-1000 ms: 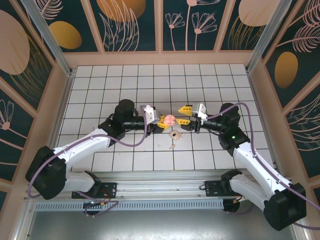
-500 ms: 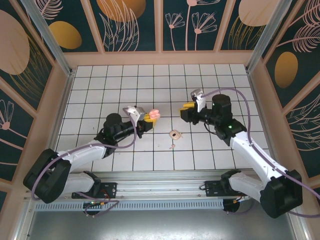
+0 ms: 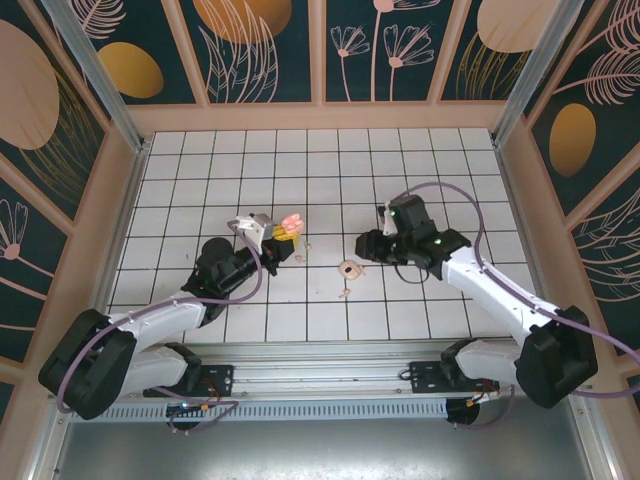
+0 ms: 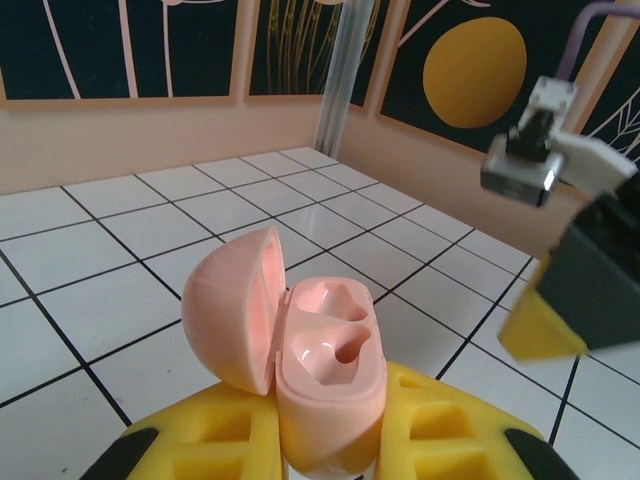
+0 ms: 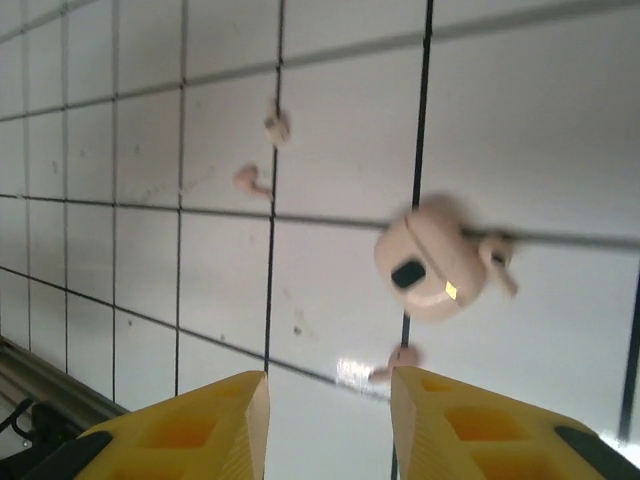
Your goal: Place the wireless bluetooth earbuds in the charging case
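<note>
My left fingers (image 4: 220, 430) clamp the open charging case (image 4: 330, 370), sockets empty. My right fingers (image 5: 200, 430) sit half-spread, empty; earbuds (image 5: 250, 180) on the desk (image 5: 550, 130).

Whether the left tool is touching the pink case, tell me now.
Touching. The left wrist view shows the open case pinched between the yellow fingers of the left tool, its base pressed against both with no gap.
</note>
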You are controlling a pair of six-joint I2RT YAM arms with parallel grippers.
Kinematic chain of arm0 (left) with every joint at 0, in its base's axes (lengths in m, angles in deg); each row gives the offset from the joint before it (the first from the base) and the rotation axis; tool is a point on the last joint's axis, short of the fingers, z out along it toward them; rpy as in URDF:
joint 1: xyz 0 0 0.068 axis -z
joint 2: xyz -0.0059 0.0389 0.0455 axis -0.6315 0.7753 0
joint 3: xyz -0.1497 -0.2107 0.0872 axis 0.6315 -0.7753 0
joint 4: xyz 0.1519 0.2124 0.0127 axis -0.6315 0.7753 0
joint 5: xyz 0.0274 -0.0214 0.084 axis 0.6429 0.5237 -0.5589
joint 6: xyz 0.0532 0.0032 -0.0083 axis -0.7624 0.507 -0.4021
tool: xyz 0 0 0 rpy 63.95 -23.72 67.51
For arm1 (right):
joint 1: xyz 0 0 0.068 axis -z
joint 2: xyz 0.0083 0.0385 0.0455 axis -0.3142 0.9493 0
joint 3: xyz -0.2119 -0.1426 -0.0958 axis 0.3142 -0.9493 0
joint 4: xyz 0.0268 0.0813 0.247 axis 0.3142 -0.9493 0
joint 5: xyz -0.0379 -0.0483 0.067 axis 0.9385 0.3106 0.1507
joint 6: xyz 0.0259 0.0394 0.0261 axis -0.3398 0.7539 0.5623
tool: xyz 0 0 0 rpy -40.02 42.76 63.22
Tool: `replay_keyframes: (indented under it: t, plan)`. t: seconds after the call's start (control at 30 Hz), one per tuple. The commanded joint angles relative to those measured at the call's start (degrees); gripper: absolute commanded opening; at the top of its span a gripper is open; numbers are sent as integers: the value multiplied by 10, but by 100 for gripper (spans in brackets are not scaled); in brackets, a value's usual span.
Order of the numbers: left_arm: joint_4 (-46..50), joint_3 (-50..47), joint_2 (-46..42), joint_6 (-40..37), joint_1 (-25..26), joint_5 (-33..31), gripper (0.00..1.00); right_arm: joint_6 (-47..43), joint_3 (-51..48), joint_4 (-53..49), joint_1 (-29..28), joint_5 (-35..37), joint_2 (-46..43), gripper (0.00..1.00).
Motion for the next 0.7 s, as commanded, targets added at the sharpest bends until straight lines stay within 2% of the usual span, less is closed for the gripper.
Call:
replay_keyframes:
  t: [0.0,0.33,0.67]
  plan:
    - [-38,-7,9,-2,-3,10,12,116,-16,-35,-39,27,16,37]
    - [-47,0,30,6,-3,46,9,195,-19,-8,-98,48,100,37]
    - [-30,17,31,8,-3,51,6,223,-3,-13,-114,77,162,34]
